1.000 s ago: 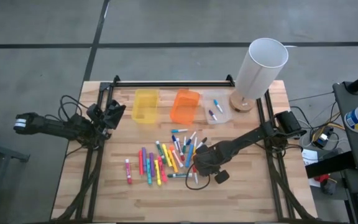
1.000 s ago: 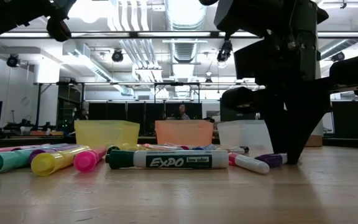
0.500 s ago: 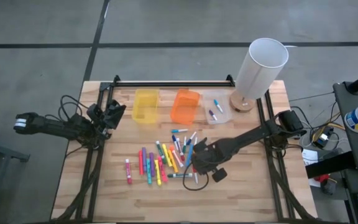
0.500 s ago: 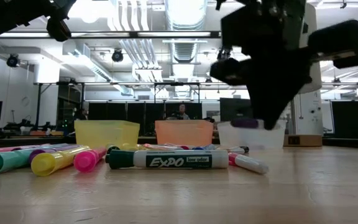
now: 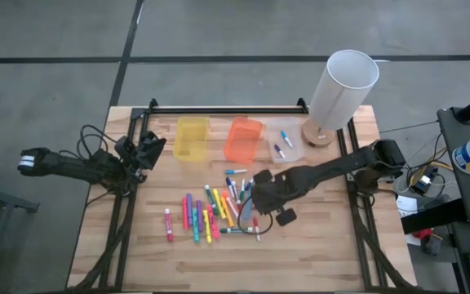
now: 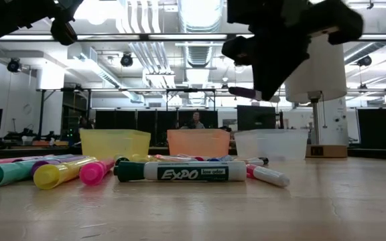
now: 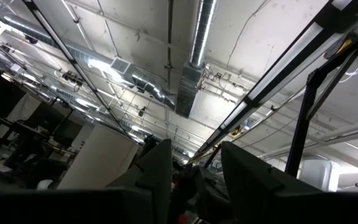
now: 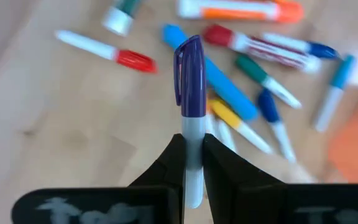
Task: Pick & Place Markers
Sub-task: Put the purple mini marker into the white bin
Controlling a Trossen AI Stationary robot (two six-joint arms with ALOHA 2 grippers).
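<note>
The right gripper (image 8: 192, 155) is raised over the marker pile (image 5: 215, 212), jaws clamped on 1 purple-capped marker (image 8: 190, 93), cap jutting beyond them. Left gripper (image 7: 194, 168): jaws parted, empty.

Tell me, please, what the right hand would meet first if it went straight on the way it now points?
Probably the loose pile of markers on the wooden table: the right hand, shut on a purple-capped marker, points at them, though depth is unclear.

Yellow bin (image 5: 191, 138), orange bin (image 5: 242, 139), clear bin (image 5: 285, 142) in a row; tall white cylinder (image 5: 343, 90) beside.
</note>
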